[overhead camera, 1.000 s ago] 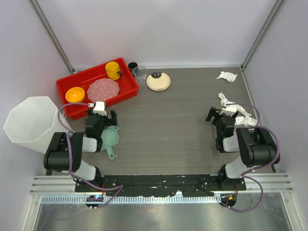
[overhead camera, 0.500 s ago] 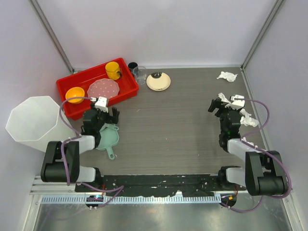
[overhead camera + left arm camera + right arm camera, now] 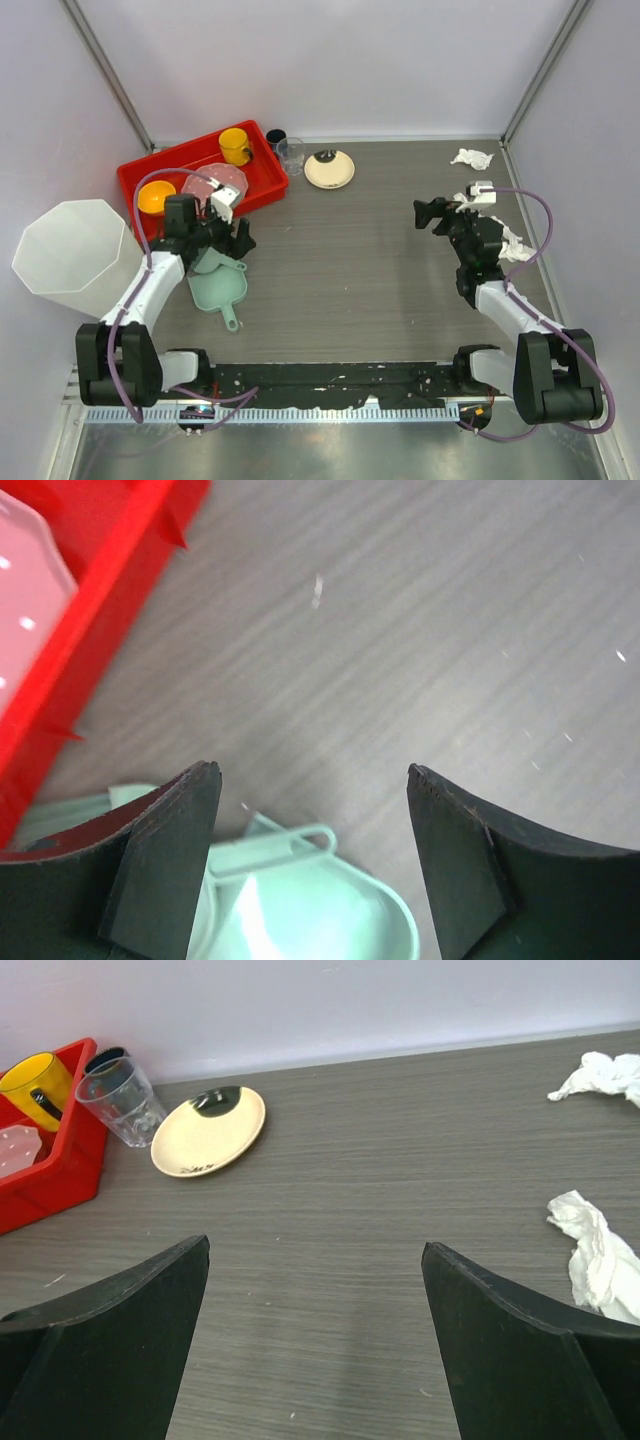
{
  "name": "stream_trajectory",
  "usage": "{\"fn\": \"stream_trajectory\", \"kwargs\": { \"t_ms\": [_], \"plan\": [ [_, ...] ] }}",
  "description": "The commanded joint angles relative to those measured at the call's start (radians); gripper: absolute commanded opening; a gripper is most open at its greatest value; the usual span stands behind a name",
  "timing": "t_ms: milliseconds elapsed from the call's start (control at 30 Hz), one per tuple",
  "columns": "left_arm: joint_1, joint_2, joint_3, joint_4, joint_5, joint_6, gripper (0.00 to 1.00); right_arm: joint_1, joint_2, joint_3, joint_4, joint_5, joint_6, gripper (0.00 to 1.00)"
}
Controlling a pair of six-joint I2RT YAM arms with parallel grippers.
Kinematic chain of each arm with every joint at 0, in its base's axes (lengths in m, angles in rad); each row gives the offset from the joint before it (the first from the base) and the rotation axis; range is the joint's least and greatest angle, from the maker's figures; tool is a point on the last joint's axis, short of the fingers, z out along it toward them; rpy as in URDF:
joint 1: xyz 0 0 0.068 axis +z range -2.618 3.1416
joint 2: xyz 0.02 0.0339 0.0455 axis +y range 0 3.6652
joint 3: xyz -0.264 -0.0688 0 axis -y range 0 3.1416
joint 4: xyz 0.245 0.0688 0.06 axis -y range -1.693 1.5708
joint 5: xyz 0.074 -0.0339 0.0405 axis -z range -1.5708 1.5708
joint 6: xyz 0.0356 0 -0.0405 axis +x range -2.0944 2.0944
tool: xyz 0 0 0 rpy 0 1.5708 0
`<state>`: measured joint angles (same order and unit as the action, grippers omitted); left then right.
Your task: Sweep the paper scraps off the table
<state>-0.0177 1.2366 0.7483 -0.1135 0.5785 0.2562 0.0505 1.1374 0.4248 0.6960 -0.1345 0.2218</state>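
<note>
Hovering left gripper [image 3: 238, 237], jaws wide, over green scoop [image 3: 218, 290] lower left, right gripper [image 3: 430, 213] wide, scraps [image 3: 472, 157] upper right.

Top external: I look steeply down from above and behind both arm bases; whole table [image 3: 350, 250] fits.
Left wrist: very near the table, aimed down past my left hand [image 3: 312, 770], red tray [image 3: 110, 610] at left.
Right wrist: low, past my right hand [image 3: 315, 1248] toward the far wall.
Shared: red tray, cream plate [image 3: 208, 1130] in top and right-wrist views.
</note>
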Motion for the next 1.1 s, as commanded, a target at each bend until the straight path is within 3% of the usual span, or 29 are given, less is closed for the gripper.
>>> {"fn": "stream_trajectory", "kwargs": {
  "t_ms": [0, 100, 167, 267, 300, 333, 367, 467, 533, 700, 767, 800, 967, 1067],
  "plan": [
    [-0.033, -0.058, 0.167, -0.501, 0.058, 0.123, 0.77, 0.009, -0.033, 0.051, -0.029, -0.042, 0.030, 0.92],
    [-0.085, -0.077, 0.198, -0.687, -0.023, 0.161, 0.74, 0.015, -0.024, 0.051, -0.020, -0.047, 0.033, 0.92],
    [-0.108, -0.104, 0.180, -0.686, -0.127, 0.192, 0.73, 0.022, -0.018, 0.052, -0.013, -0.059, 0.033, 0.92],
    [-0.108, -0.105, 0.167, -0.699, -0.231, 0.397, 0.72, 0.022, -0.002, 0.057, -0.006, -0.097, 0.030, 0.92],
    [-0.108, -0.094, 0.196, -0.768, -0.233, 0.570, 0.66, 0.022, 0.001, 0.060, -0.004, -0.109, 0.028, 0.92],
    [-0.108, -0.077, 0.218, -0.810, -0.224, 0.650, 0.50, 0.022, 0.008, 0.061, -0.003, -0.119, 0.027, 0.91],
    [-0.103, -0.046, 0.238, -0.849, -0.203, 0.719, 0.45, 0.020, 0.013, 0.061, 0.002, -0.138, 0.025, 0.91],
    [-0.097, 0.006, 0.302, -0.966, -0.157, 0.966, 0.45, 0.020, 0.027, 0.062, 0.004, -0.157, 0.024, 0.91],
    [-0.096, 0.046, 0.316, -0.976, -0.126, 1.088, 0.45, 0.020, 0.031, 0.063, -0.003, -0.168, 0.018, 0.91],
    [-0.074, 0.141, 0.341, -0.914, -0.118, 1.218, 0.51, 0.022, 0.038, 0.066, -0.004, -0.198, 0.019, 0.91],
    [-0.061, 0.204, 0.368, -0.945, -0.120, 1.274, 0.74, 0.022, 0.041, 0.068, -0.001, -0.206, 0.021, 0.91],
    [-0.056, 0.227, 0.396, -0.962, -0.120, 1.281, 0.76, 0.023, 0.047, 0.071, -0.001, -0.211, 0.022, 0.91],
    [-0.047, 0.322, 0.427, -0.986, -0.130, 1.368, 0.75, 0.022, 0.065, 0.071, 0.011, -0.220, 0.034, 0.91],
    [-0.047, 0.346, 0.398, -0.913, -0.131, 1.391, 0.75, 0.023, 0.070, 0.072, 0.016, -0.228, 0.037, 0.91]
  ]
}}
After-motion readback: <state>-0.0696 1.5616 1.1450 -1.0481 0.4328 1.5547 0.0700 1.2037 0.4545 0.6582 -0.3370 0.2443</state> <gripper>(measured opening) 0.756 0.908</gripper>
